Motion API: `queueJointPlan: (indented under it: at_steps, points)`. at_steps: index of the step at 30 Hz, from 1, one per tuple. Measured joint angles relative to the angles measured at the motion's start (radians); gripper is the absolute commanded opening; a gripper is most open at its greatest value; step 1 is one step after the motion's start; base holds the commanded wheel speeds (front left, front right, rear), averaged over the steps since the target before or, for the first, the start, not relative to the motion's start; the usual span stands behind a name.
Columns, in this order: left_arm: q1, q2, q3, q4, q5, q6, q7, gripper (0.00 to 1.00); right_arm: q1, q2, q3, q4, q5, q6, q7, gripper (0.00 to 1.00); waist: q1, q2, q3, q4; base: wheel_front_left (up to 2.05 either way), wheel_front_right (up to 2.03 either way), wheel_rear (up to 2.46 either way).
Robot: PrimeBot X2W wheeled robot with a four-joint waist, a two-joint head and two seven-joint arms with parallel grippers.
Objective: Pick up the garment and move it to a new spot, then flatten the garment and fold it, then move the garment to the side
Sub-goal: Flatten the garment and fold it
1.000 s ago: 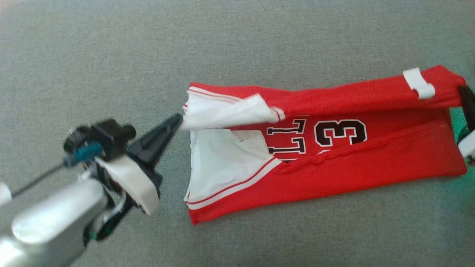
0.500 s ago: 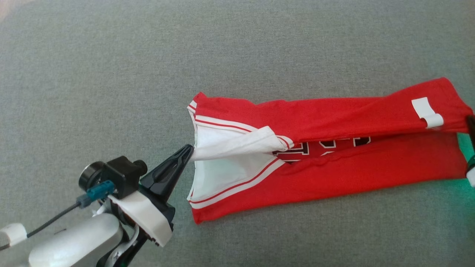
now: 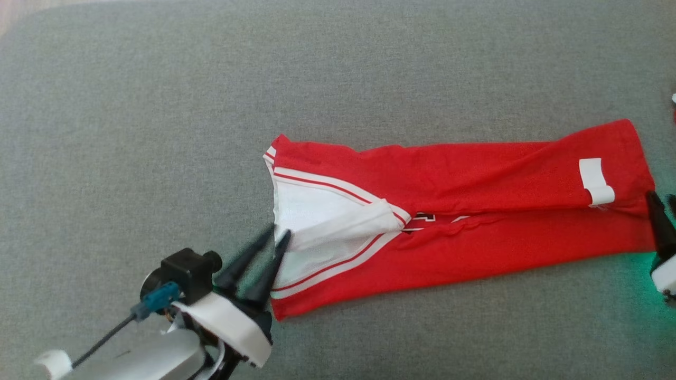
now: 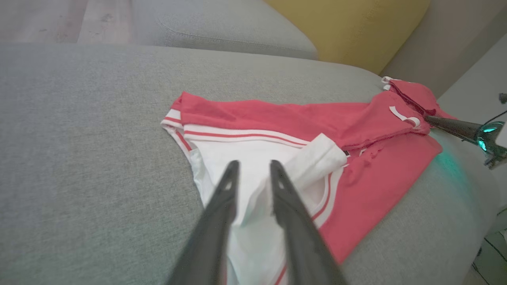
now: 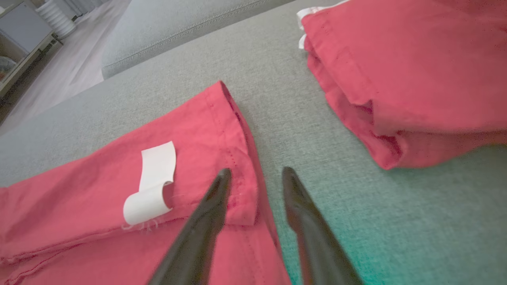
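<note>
Two grippers stand at opposite ends of a red jersey (image 3: 475,174), which lies folded lengthwise into a long strip on a grey sofa cushion (image 3: 158,132).

Head view: the left gripper (image 3: 280,230) is at the jersey's white-trimmed armhole end. The right gripper (image 3: 660,196) is at its hem end, near a white label (image 3: 595,179). Working from both ends likely lets the pair lay the top flap down evenly.

Left wrist view: the left gripper (image 4: 253,163) has its jaws narrowly apart over the jersey's white fabric, pinching nothing.

Right wrist view: the right gripper (image 5: 256,171) has its jaws moderately apart astride the jersey's hem corner, gripping nothing. A second folded red garment (image 5: 416,79) lies just beyond that hem.
</note>
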Motion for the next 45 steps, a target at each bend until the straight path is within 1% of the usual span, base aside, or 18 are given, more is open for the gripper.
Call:
queueJointPlan:
  at_steps: [4, 6, 9, 10, 14, 16, 19, 22, 23, 27, 28, 29, 30, 33, 36, 40, 45]
  points:
    - [0.029, -0.071, 0.073, 0.071, 0.036, 0.049, -0.024, 1.00, 0.039, 0.050, -0.058, -0.020, -0.045, 0.000, -0.054, 1.00, 0.0000, 0.0000, -0.013, 0.004, 0.00, 0.00, 0.00]
    - [0.053, -0.122, 0.156, 0.089, 0.080, 0.081, -0.027, 1.00, 0.067, 0.086, -0.089, -0.033, -0.077, 0.000, -0.091, 1.00, 0.0000, 0.0000, -0.020, 0.009, 0.00, 0.00, 0.00]
    - [0.100, -0.200, 0.292, 0.091, 0.204, 0.124, -0.029, 1.00, 0.092, 0.147, -0.122, -0.049, -0.123, 0.000, -0.120, 1.00, -0.0001, 0.0000, -0.036, 0.017, 0.00, 0.00, 0.00]
    - [0.119, -0.218, 0.324, 0.091, 0.249, 0.134, -0.030, 1.00, 0.094, 0.166, -0.132, -0.051, -0.135, 0.000, -0.125, 1.00, -0.0001, 0.0000, -0.042, 0.019, 0.00, 0.00, 0.00]
    - [0.208, -0.267, 0.426, 0.096, 0.415, 0.163, -0.030, 1.00, 0.092, 0.208, -0.178, -0.037, -0.199, 0.000, -0.129, 1.00, -0.0001, 0.0000, -0.062, 0.034, 0.00, 0.00, 0.00]
    - [0.250, -0.294, 0.486, 0.088, 0.474, 0.175, -0.030, 1.00, 0.083, 0.222, -0.206, -0.014, -0.224, 0.000, -0.123, 1.00, -0.0001, 0.0000, -0.073, 0.045, 0.00, 0.00, 0.00]
    - [0.300, -0.328, 0.540, 0.070, 0.562, 0.174, -0.030, 1.00, 0.058, 0.240, -0.265, 0.037, -0.271, 0.000, -0.108, 1.00, -0.0001, 0.0000, -0.087, 0.067, 0.00, 0.00, 0.00]
    - [0.355, -0.368, 0.585, 0.047, 0.616, 0.163, -0.030, 1.00, 0.024, 0.241, -0.308, 0.100, -0.312, 0.000, -0.077, 1.00, -0.0001, 0.0000, -0.100, 0.088, 0.00, 0.00, 0.00]
    - [0.355, -0.368, 0.585, 0.047, 0.616, 0.163, -0.030, 1.00, 0.024, 0.241, -0.308, 0.100, -0.312, 0.000, -0.077, 1.00, -0.0001, 0.0000, -0.100, 0.088, 0.00, 0.00, 0.00]
    - [0.425, -0.411, 0.619, 0.044, 0.672, 0.125, -0.030, 1.00, -0.017, 0.243, -0.336, 0.208, -0.356, 0.000, -0.025, 1.00, -0.0001, 0.0000, -0.116, 0.110, 0.00, 0.00, 0.00]
    - [0.437, -0.419, 0.622, 0.046, 0.684, 0.113, -0.030, 1.00, -0.023, 0.244, -0.339, 0.233, -0.362, 0.000, -0.007, 0.49, -0.0001, 0.0000, -0.120, 0.114, 0.00, 0.00, 0.00]
    - [0.446, -0.426, 0.628, 0.049, 0.695, 0.103, -0.030, 1.00, -0.026, 0.247, -0.340, 0.247, -0.365, 0.000, 0.004, 0.10, -0.0001, 0.0000, -0.124, 0.118, 0.00, 0.00, 0.00]
    - [0.453, -0.433, 0.636, 0.052, 0.706, 0.094, -0.030, 1.00, -0.031, 0.249, -0.342, 0.255, -0.362, 0.000, 0.016, 0.00, -0.0001, 0.0001, -0.127, 0.121, 0.00, 0.00, 0.00]
    - [0.462, -0.453, 0.665, 0.054, 0.736, 0.076, -0.030, 1.00, -0.047, 0.257, -0.330, 0.250, -0.320, 0.000, 0.058, 0.00, -0.0001, 0.0000, -0.131, 0.123, 0.00, 0.00, 0.00]
    - [0.471, -0.467, 0.702, 0.054, 0.757, 0.061, -0.030, 1.00, -0.038, 0.250, -0.313, 0.225, -0.312, 0.000, 0.046, 0.00, -0.0001, 0.0000, -0.131, 0.114, 0.00, 0.00, 0.00]
    - [0.482, -0.485, 0.744, 0.054, 0.782, 0.036, -0.030, 1.00, -0.033, 0.217, -0.309, 0.207, -0.312, 0.000, 0.016, 0.00, 0.0000, 0.0000, -0.129, 0.088, 0.00, 0.00, 0.00]
    - [0.491, -0.504, 0.779, 0.055, 0.808, 0.003, -0.030, 1.00, -0.019, 0.156, -0.349, 0.187, -0.283, 0.000, 0.007, 0.00, 0.0000, 0.0000, -0.125, 0.051, 0.00, 0.00, 0.00]
